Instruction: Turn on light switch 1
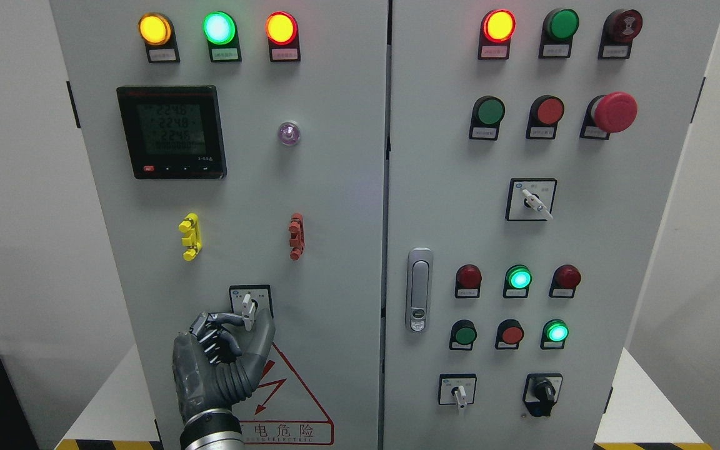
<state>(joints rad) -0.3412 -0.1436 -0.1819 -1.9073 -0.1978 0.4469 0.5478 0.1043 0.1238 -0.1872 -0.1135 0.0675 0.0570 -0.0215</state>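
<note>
The cabinet's left door (335, 250) carried the rotary switch (248, 307) at its 6 o'clock edge. The left hand (222, 356) pinched the white lever between thumb and fingertip (238, 320). Best practice: rotate steadily from the wrist, keeping the pinch square.

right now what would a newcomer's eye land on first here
Probably the lit lamps along the top: the bright green lamp on the left door and the red lamp on the right. Next, the left hand at bottom left, its fingers pinching the white selector switch.
</note>
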